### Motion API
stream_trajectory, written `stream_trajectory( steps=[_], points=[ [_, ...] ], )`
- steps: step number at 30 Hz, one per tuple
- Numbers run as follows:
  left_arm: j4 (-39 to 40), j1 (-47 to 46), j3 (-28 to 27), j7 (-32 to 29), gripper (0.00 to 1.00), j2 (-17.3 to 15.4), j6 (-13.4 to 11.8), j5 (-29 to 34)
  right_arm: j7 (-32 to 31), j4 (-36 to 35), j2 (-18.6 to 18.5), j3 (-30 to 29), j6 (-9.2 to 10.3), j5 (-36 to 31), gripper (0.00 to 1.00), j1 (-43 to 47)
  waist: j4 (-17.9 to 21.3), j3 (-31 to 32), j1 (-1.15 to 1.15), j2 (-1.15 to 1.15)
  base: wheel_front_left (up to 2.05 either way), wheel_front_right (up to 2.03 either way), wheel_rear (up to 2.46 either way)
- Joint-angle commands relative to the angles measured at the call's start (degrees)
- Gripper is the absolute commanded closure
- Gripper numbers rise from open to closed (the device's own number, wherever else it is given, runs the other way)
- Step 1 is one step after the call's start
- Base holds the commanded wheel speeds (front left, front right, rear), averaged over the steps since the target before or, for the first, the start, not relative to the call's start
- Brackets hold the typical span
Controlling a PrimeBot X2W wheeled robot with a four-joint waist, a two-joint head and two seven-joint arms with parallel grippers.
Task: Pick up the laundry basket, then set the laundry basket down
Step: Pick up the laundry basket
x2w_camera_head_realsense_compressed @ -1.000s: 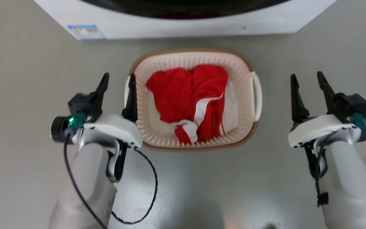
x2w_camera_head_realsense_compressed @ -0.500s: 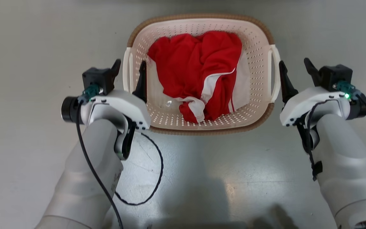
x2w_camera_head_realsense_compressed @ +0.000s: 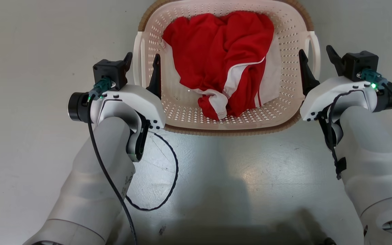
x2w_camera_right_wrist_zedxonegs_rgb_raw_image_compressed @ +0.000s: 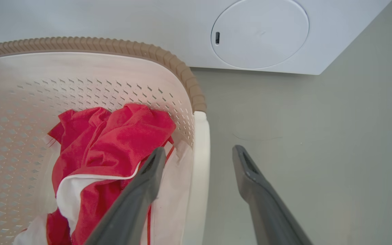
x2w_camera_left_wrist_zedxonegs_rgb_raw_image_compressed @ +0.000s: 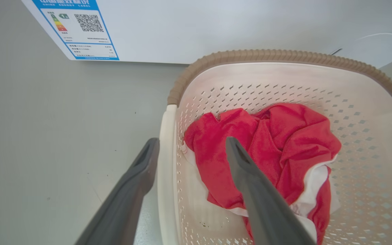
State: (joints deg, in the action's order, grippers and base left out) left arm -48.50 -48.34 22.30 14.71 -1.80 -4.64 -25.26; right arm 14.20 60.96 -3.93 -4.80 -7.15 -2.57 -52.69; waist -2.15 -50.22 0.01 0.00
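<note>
Washer (x2w_camera_left_wrist_zedxonegs_rgb_raw_image_compressed: 216,27) at back, basket (x2w_camera_head_realsense_compressed: 233,130) on the floor just in front of it, between both arms, red cloth (x2w_camera_head_realsense_compressed: 223,51) inside. Head camera has dipped, so the basket sits higher in head view; that is not a basket move. Real change: right gripper (x2w_camera_head_realsense_compressed: 315,51), well clear a second ago, now straddles the right handle (x2w_camera_right_wrist_zedxonegs_rgb_raw_image_compressed: 201,163), one finger inside, one outside. Left gripper (x2w_camera_head_realsense_compressed: 142,58) straddles the left handle (x2w_camera_left_wrist_zedxonegs_rgb_raw_image_compressed: 165,163) likewise. Both jaws wide open, gripping nothing. Approach looks done; closing comes next, lift not started.
</note>
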Motion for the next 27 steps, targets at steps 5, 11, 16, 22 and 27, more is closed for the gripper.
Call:
stream_trajectory(
  steps=[5,11,16,22,27],
  points=[
    [-0.9,-0.9,0.3,0.3,0.00,-1.1,-0.8,-1.6,0.8,0.0,1.0,1.7,-0.34,-0.2,0.00,0.3,-0.3,-1.1,0.00,0.00,0.00,0.00,0.00],
    [-2.7,-2.2,2.5,0.3,0.00,-1.1,-1.2,-3.4,0.8,0.1,1.0,2.4,-0.34,0.6,0.00,0.3,-0.3,-2.0,0.00,0.00,0.00,0.00,0.00],
    [-5.8,-3.6,4.7,0.3,0.00,-1.1,-1.4,-5.2,0.8,0.7,1.0,3.7,-0.34,2.0,0.00,0.2,-0.1,-2.5,0.00,0.00,0.00,0.00,0.00],
    [-7.7,-4.8,6.4,0.3,0.00,-1.1,-1.7,-6.7,0.8,1.6,1.0,4.6,-0.34,3.2,0.00,0.3,0.2,-2.8,0.00,0.00,0.00,0.00,0.00],
    [-9.0,-5.4,7.4,0.3,0.00,-1.1,-1.9,-7.3,0.8,2.1,1.0,5.1,-0.34,3.7,0.00,0.2,0.5,-2.9,0.00,0.00,0.00,0.00,0.00]
  ],
)
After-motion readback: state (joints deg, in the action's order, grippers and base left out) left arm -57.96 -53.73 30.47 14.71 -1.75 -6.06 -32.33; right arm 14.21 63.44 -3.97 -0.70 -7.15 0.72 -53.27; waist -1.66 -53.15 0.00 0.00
